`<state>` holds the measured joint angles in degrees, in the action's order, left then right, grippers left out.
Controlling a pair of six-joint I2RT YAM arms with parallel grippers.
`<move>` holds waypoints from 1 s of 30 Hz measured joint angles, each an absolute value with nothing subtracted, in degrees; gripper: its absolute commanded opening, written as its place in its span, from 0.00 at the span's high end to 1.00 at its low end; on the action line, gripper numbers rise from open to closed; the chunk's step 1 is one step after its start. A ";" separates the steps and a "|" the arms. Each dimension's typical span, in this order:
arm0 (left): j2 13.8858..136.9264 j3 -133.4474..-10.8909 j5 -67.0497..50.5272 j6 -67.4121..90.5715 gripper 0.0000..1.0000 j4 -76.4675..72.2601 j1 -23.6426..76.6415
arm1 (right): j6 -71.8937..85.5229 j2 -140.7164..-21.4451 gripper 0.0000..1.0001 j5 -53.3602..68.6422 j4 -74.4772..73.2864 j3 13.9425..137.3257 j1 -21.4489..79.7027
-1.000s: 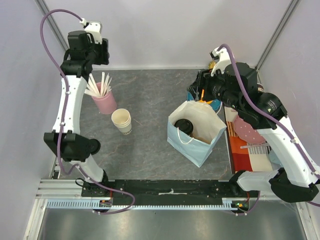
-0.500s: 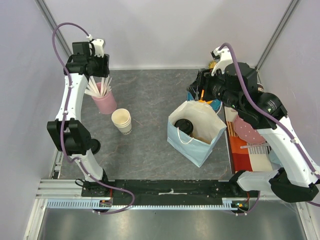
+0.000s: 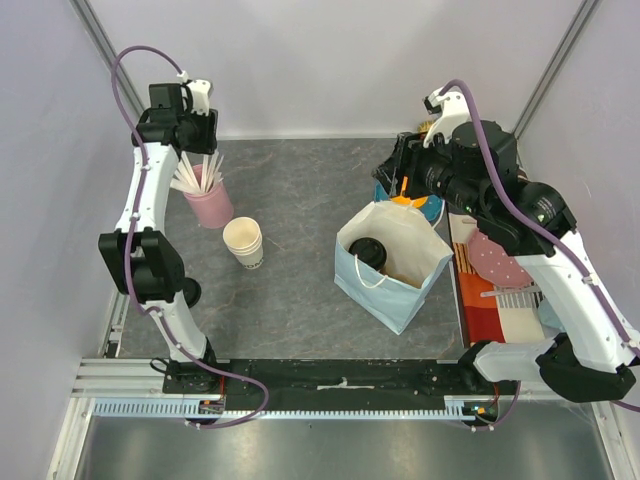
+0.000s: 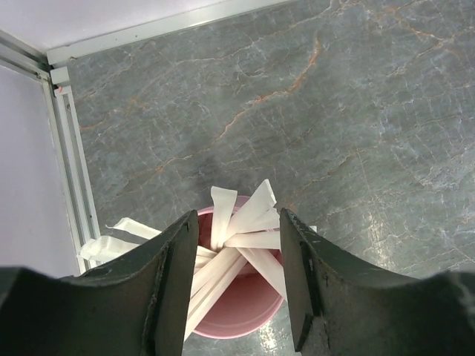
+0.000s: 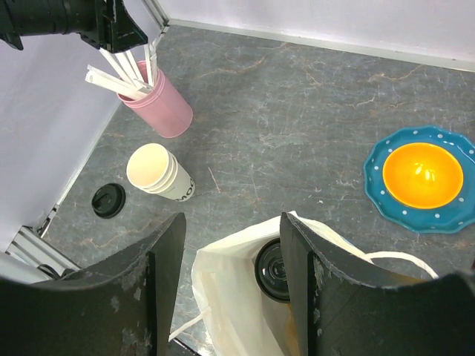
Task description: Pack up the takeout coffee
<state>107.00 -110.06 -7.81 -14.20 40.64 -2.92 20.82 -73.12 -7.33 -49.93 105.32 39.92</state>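
Tabletop (image 3: 300,190): grey marble look, faint orange veins. Walls (image 3: 330,70): plain pale lilac on every side I can see. Posts (image 3: 103,45): grey metal. Near rail (image 3: 110,378): aluminium. Light: soft, even.

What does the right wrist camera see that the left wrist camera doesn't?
Only the right wrist camera shows the white bag with the coffee cup inside, the stacked paper cups, a loose black lid and a blue plate. Only the left wrist camera looks down through the open left gripper from just above. Both show the pink cup of white sticks and the grey table.
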 measured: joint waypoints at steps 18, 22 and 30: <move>108.62 -107.85 -6.09 -14.28 0.51 40.12 -3.60 | 20.86 -74.32 0.39 -4.69 -50.24 107.09 39.92; 108.62 -107.00 -6.24 -14.31 0.63 39.99 -3.79 | 20.86 -74.41 0.39 -4.29 -50.26 107.11 39.92; 108.55 -106.28 -6.55 -14.48 0.82 39.70 -3.95 | 20.84 -75.68 0.39 -3.20 -50.30 108.18 39.92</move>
<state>108.55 -106.28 -6.55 -14.48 39.70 -3.95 20.84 -75.68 -3.20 -50.30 108.18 39.92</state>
